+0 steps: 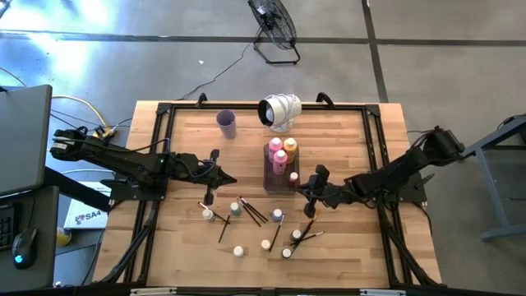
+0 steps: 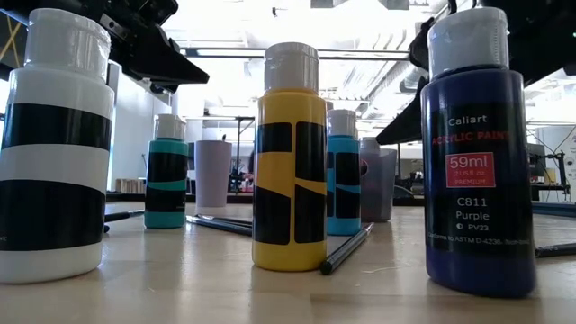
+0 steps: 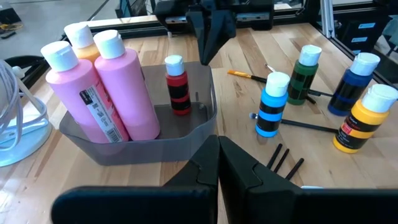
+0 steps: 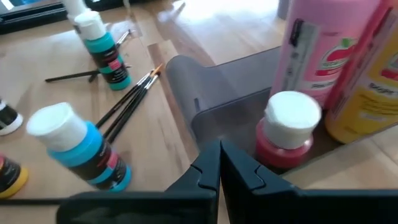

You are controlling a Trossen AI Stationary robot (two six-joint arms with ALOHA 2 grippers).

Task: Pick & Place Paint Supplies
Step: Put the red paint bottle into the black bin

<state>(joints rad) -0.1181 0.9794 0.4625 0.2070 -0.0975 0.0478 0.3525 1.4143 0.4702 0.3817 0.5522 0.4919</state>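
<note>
Wooden tabletop [image 1: 345, 255] under a metal frame, with a fan on the concrete floor beyond it. Two pink bottles [image 3: 109, 87], an orange bottle [image 1: 290, 148] and a small red bottle [image 3: 177, 84] already stand in the grey tray [image 3: 202, 121]. Other small bottles [image 1: 278, 215] and paintbrushes [image 1: 251, 210] lie scattered just in front of it. The left gripper [image 1: 233, 180] and right gripper [image 1: 302, 188] flank the tray, each with fingers pressed together and holding nothing. My worry is the crowding: a descending arm could easily topple a neighbouring bottle or roll the brushes away.
</note>
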